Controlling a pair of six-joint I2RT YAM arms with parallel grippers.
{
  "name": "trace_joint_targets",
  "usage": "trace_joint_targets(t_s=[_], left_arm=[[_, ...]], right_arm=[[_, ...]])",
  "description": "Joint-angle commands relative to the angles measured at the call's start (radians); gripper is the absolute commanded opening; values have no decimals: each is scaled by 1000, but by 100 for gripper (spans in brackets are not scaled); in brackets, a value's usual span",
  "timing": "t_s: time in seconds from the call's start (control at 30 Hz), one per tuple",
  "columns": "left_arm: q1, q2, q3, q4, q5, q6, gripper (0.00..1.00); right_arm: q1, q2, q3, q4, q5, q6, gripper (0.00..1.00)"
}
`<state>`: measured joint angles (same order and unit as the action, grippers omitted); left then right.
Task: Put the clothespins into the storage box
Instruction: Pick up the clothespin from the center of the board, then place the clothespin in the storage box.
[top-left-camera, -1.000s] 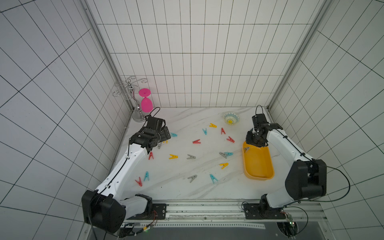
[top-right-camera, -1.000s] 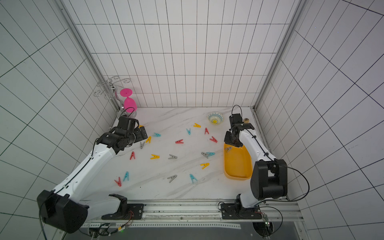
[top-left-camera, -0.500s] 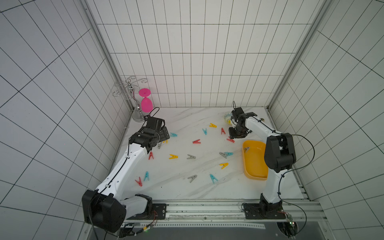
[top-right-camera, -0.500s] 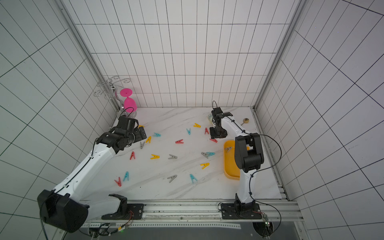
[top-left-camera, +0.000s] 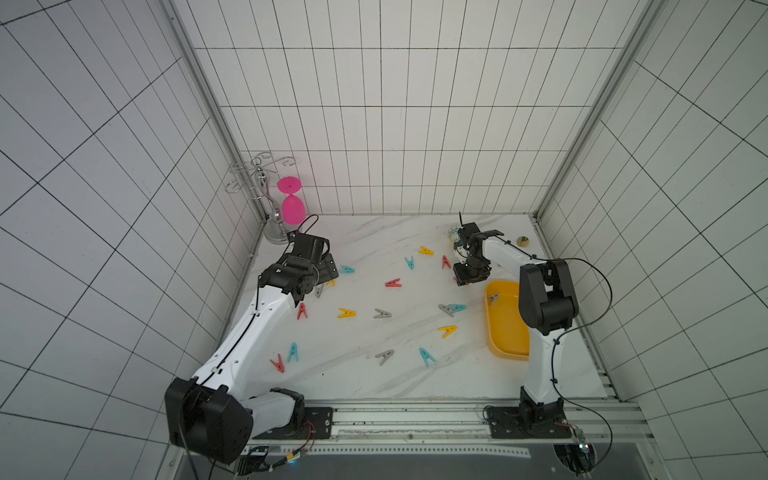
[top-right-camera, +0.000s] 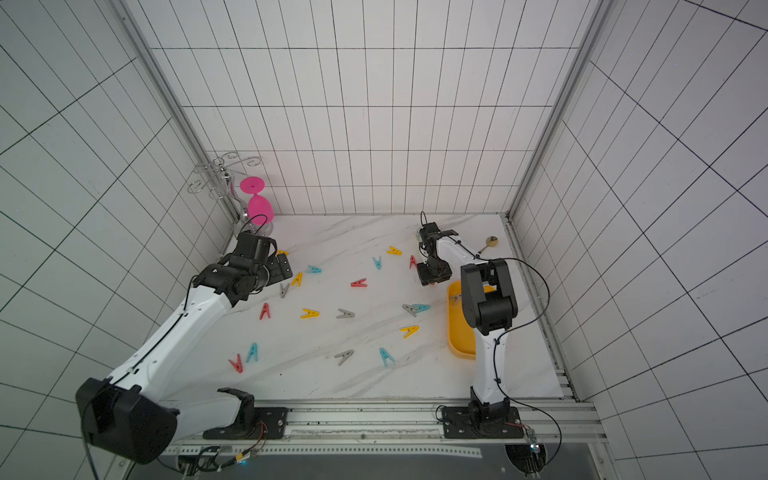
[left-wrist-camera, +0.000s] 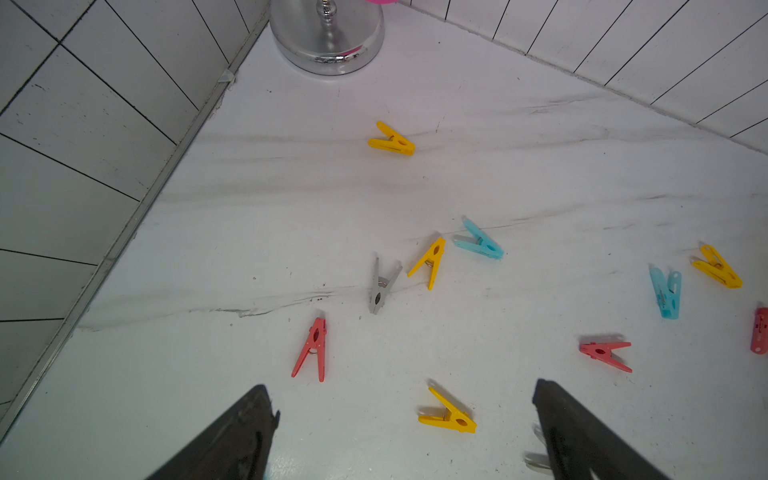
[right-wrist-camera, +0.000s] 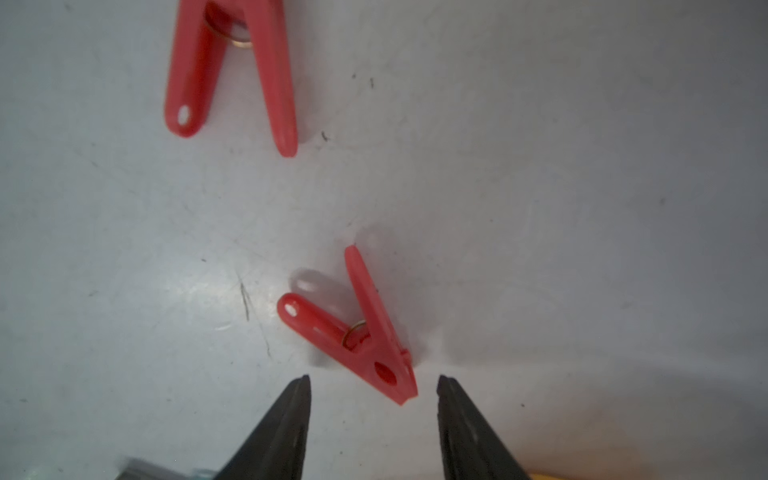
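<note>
- Right gripper (right-wrist-camera: 374, 379) has swung off the storage box (top-left-camera: 505, 332), where it hung a second ago, to the table at 11 o'clock of the box's far corner. Its jaws widened on the way and now stand part-way apart, empty.
- Red clothespin (right-wrist-camera: 365, 332) lies flat, its pinching nose between the fingertips; no contact seen. Judged: one drop finished, next pick lined up.
- Second red clothespin (right-wrist-camera: 232, 70) lies just beyond, apart from the first.
- Grey clothespin (top-left-camera: 493, 298) rests in the box's far end. The box sits at 4 o'clock of the tabletop (top-left-camera: 374, 374), rail at 6; the other clothespins (top-left-camera: 381, 313) lie scattered outside it.
- Left gripper (left-wrist-camera: 402, 386): unmoved at 10 o'clock, jaws fully apart, yellow clothespin (left-wrist-camera: 446, 413) on the table seen between them.
- Materials: pins are glossy moulded plastic, A-shaped, with a wire spring ring at the pivot. Box is smooth, shallow, round-cornered. Tabletop is hard, white, marble-veined, faintly scuffed.
</note>
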<state>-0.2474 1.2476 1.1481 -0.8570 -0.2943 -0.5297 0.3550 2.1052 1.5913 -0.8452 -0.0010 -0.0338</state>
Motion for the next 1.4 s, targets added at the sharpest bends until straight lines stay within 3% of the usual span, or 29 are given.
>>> trace_joint_targets(t_s=[0.0,0.3,0.47,0.67,0.83,1.1,1.37], left_arm=[[6,12,24,2,-10,11,99],[7,18,25,2,-9,14,99],[8,13,24,0,-8,16,99],[10,11,26,1,1,14,99],[9,7,23,4,9,14,99],[10,-9,28,7,15,25,99],[10,-24,23,2,55,20,99]], right_arm=[[10,9,3,27,18,-29,52],[9,38,4,62,-24,-32,41],[10,25,-5,65,-46,-26,27],[10,-52,-1,60,-56,10,21],[-1,-183,-32,32,-45,126,19],[-128,-497,-315,-6,-36,380,18],[-221,-684,-577,-29,25,445,19]])
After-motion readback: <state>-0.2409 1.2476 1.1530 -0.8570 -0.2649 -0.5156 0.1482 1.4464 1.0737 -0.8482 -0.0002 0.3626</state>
